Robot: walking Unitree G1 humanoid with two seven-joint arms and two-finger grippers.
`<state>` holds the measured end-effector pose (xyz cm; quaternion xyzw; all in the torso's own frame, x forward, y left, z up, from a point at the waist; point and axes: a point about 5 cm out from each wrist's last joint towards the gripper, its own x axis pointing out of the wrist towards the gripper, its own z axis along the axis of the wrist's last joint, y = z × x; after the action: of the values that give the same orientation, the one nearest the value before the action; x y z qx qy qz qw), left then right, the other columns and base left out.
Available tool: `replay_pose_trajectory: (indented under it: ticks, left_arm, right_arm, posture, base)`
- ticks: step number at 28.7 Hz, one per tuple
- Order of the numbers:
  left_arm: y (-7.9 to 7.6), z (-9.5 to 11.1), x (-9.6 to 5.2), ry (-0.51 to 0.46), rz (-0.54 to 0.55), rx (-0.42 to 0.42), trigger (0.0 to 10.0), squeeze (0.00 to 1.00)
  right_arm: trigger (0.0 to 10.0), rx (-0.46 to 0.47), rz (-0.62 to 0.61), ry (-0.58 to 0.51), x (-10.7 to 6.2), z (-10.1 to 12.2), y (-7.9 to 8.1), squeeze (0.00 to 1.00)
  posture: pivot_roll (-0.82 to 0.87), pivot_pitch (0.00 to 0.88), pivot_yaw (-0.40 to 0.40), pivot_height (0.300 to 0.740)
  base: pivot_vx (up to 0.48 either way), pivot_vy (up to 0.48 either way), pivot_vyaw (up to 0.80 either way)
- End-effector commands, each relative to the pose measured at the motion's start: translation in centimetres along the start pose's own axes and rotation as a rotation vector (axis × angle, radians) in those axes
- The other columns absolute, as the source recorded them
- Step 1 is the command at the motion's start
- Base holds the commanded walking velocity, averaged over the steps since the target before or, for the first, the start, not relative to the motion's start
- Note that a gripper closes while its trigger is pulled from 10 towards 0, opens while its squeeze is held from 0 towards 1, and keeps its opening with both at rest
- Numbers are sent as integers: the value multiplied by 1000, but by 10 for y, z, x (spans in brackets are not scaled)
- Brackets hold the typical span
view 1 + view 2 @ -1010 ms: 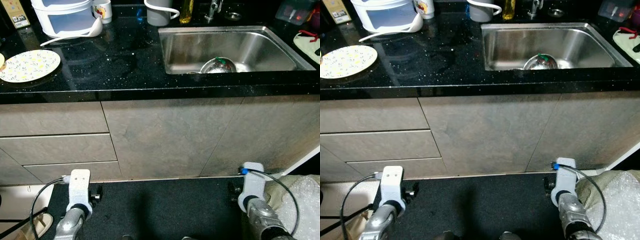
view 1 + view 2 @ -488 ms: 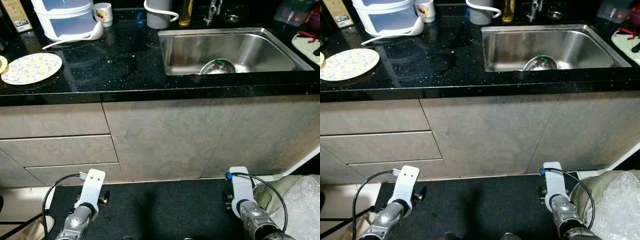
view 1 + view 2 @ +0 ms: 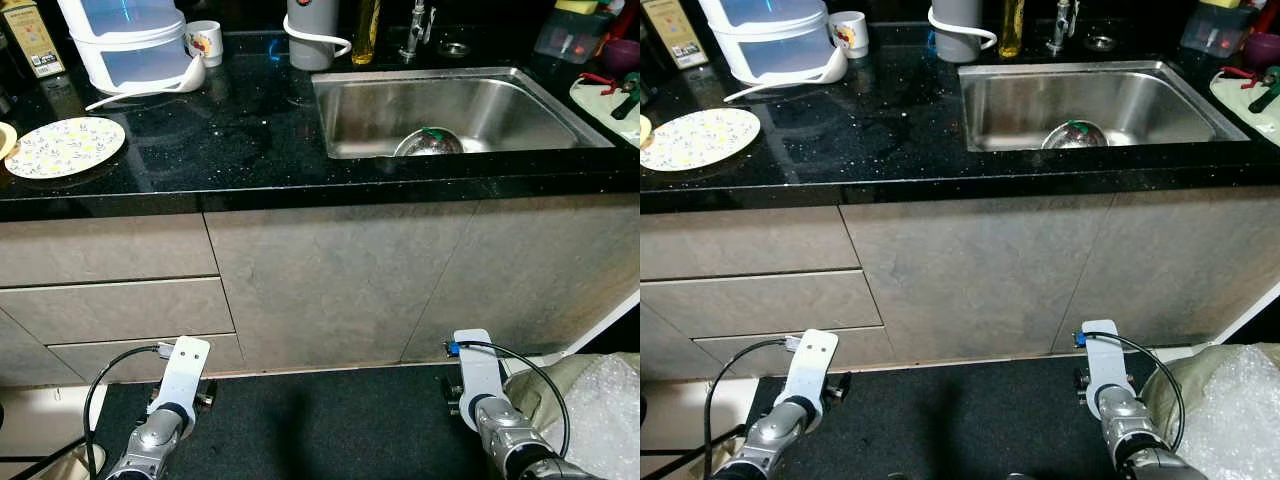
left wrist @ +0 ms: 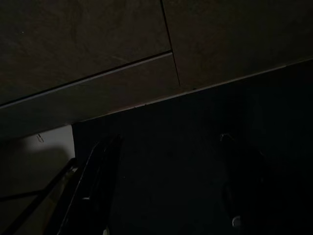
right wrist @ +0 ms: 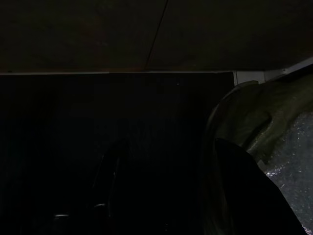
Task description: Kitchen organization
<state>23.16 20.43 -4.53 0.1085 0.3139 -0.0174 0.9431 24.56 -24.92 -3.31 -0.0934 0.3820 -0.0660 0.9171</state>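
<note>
Left to right on our black bench (image 3: 250, 120): a patterned plate (image 3: 64, 146), a white stacked container (image 3: 135, 45), a mug (image 3: 205, 42), a grey jug (image 3: 312, 32), then the steel sink (image 3: 560, 100) holding a metal bowl (image 3: 430, 142). Grey cabinets (image 3: 330, 280) stand below, above a dark floor mat (image 3: 320, 420). Our left end effector (image 4: 166, 186) and right end effector (image 5: 161, 191) hang low with fingers parted, gripping nothing.

Bare counter (image 3: 250, 130) between plate (image 3: 64, 146) and sink (image 3: 330, 120).
</note>
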Motion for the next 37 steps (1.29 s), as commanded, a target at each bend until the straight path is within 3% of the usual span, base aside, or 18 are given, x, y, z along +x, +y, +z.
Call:
replay_pose_trajectory:
  ticks: [1, 37]
  left_arm:
    - [4, 0, 0, 2, 14, 0, 10000, 0]
    - [5, 2, 1, -7, 24, -26, 10000, 0]
  right_arm:
    - [10000, -6, 5, 27, 0, -4, 3, 0]
    - [10000, 9, -7, 33, -1, -7, -1, 0]
  posture:
    - [-4, 0, -10, 740]
    - [-28, 0, 2, 740]
  base:
    - [0, 0, 0]
    - [0, 0, 0]
